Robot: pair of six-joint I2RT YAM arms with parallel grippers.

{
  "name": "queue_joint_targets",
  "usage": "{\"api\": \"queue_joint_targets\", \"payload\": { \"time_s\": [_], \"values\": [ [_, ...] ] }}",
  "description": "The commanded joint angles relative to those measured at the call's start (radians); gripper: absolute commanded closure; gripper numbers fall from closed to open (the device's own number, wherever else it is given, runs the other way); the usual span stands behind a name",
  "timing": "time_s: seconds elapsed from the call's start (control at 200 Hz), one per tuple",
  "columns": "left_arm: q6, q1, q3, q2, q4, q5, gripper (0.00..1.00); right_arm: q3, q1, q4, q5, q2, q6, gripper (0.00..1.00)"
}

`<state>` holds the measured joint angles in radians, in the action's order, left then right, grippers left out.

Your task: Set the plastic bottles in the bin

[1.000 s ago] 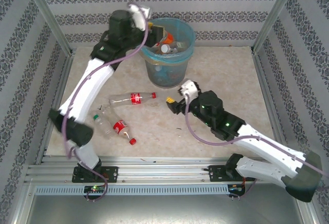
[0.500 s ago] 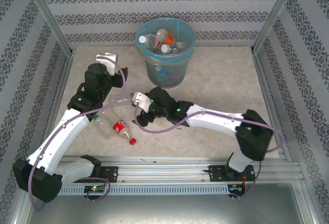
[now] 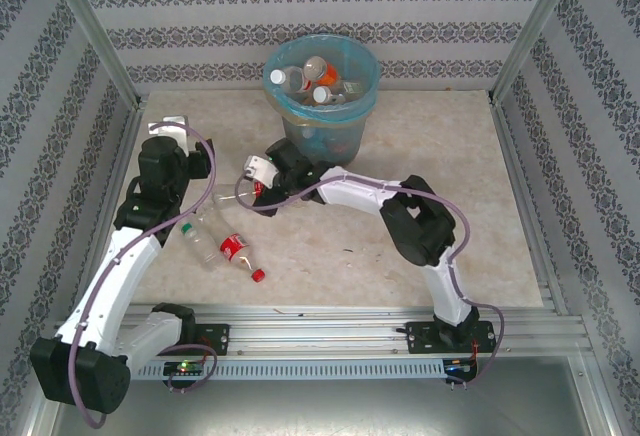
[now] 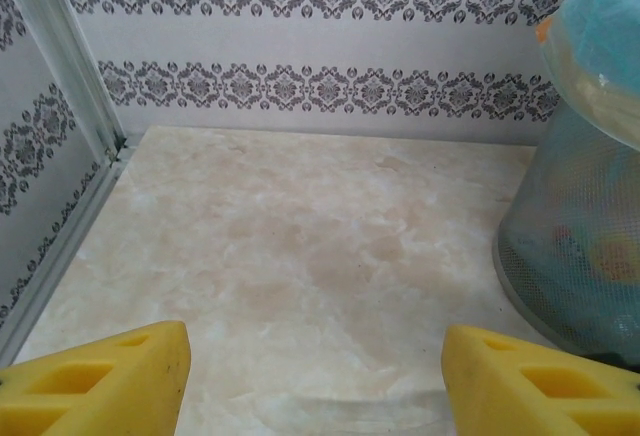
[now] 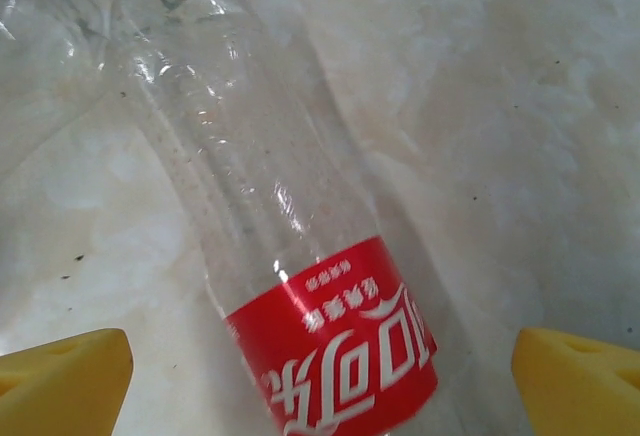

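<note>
Right jaws wide open, straddling red-label bottle [image 5: 330, 346] flat on table [image 5: 520, 106], nothing gripped. Centre over label, drop lower, close softly so bottle won't squirt out. Left jaws open, empty. Bin [image 3: 335, 134] upper centre of top view.

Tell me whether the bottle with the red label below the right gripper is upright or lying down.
Lying down: the bottle rests lengthwise on the table, its side and red label facing the right wrist camera.
</note>
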<state>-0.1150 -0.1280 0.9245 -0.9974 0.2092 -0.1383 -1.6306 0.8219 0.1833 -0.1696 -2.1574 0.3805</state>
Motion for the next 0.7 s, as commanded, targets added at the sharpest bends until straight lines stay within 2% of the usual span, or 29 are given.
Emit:
{"api": "queue_joint_targets", "payload": {
  "time_s": [0.0,0.22,0.52,0.694],
  "values": [
    [-0.033,0.026,-0.004,0.006,-0.016,0.065,0.32,-0.122,0.002,0.175,-0.049,-0.070,0.048,0.04],
    [-0.032,0.036,-0.017,0.034,-0.026,0.074,0.32,-0.149,0.008,0.245,-0.082,-0.115,0.044,0.11],
    [-0.040,0.041,-0.023,0.036,-0.030,0.103,0.33,-0.149,0.008,0.291,-0.022,-0.133,0.044,0.22],
    [-0.043,0.041,-0.024,0.045,-0.032,0.105,0.33,-0.139,0.010,0.305,0.004,-0.116,0.039,0.36]
  ]
}}
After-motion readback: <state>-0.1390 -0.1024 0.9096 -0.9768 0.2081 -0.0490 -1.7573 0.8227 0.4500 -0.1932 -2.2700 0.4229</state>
